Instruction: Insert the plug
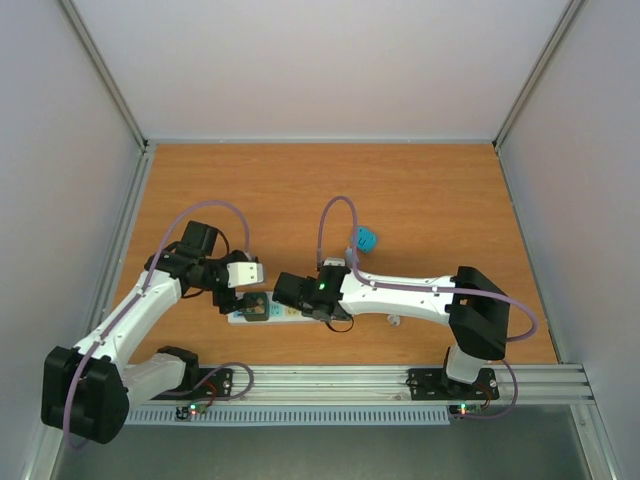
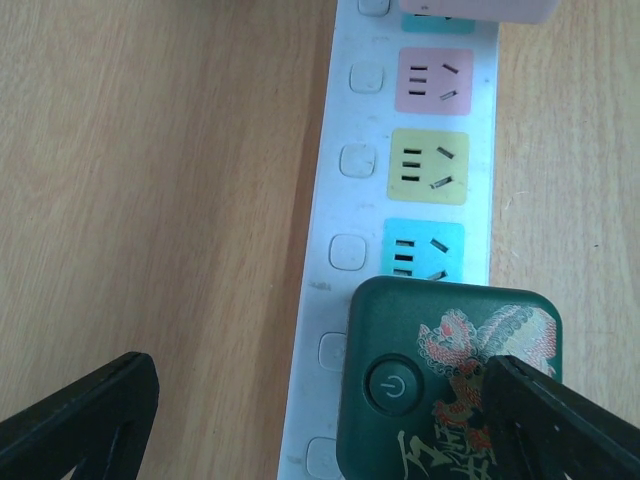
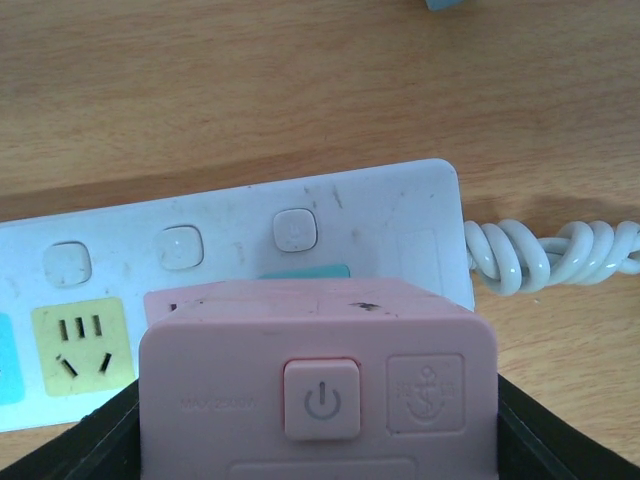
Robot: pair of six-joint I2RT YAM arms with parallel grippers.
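Observation:
A white power strip lies near the table's front edge. It shows in the left wrist view with pink, yellow and cyan sockets. It also shows in the right wrist view. My right gripper is shut on a pink plug, holding it over the teal socket at the strip's cable end. I cannot tell how deep the plug sits. My left gripper is open over a dark green plug standing on the strip. Its right finger overlaps the plug's top and its left finger is well clear.
A small blue plug lies on the wood behind the right arm. The strip's coiled white cable runs off to the right. Grey walls stand around the table and an aluminium rail runs along the near edge.

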